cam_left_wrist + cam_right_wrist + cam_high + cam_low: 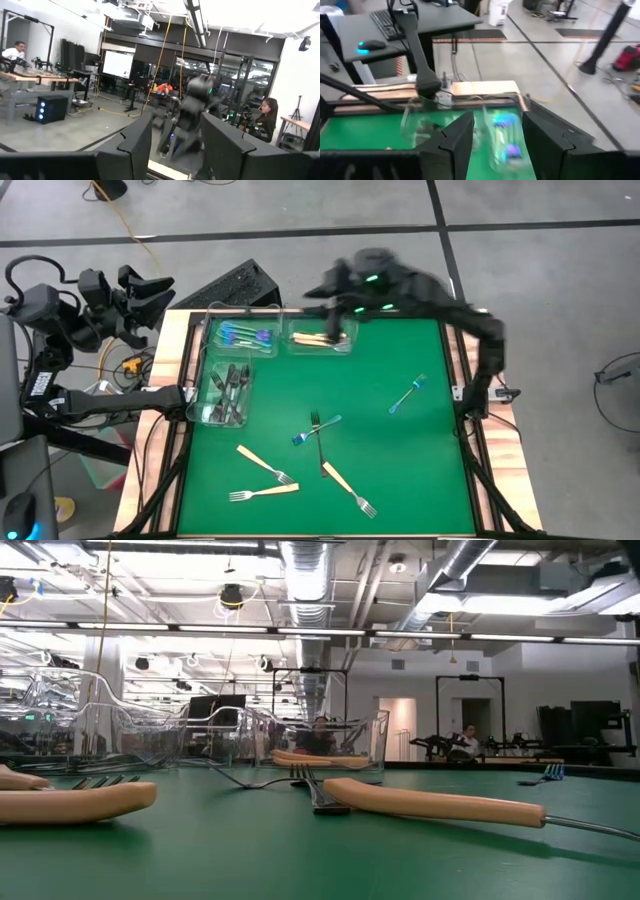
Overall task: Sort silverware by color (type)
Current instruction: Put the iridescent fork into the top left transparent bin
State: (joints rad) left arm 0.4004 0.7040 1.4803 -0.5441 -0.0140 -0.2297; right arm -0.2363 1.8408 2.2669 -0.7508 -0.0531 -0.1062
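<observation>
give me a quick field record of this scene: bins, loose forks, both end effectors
blue bin: blue forks
tan bin: tan forks
dark bin: dark forks
loose on mat: three tan forks, two blue forks, one dark fork
right end effector: over the tan bin, open, empty
left end effector: off the table, open, empty

Three clear bins (225, 395) on green mat (400, 470).

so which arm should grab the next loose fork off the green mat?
Right, probably. Its claw hangs open over the clear plastic bin of tan-handled forks, on the mat. The left claw is parked outside the table's corner, farther from the loose blue iridescent fork.
</observation>
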